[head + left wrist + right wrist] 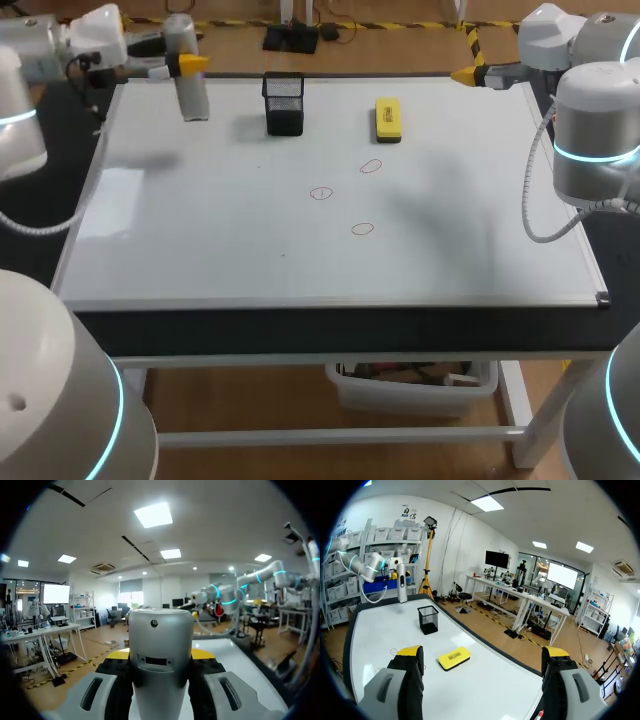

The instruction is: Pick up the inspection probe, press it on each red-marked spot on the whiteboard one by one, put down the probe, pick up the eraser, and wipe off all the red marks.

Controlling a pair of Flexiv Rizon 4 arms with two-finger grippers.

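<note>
- The probe [160, 630] stands upright, clamped between the left gripper's [160, 654] fingers, over the far left corner of the whiteboard [200, 250].
- It looks like a smooth, stiff metal cylinder, probably weighty and slippery. A firm mid-body hold suits it, kept upright when pressing.
- The right gripper [482, 652] is spread wide, holding nothing, by the board's far right edge.
- The eraser [388, 118] lies flat near the far edge, ahead of the right gripper. It is likely light, and best pinched across its narrow sides.
- Three red marks [321, 193] sit mid-board, apart from one another.
- The black mesh holder [284, 103] stands between probe and eraser. No contents show through the mesh.
</note>
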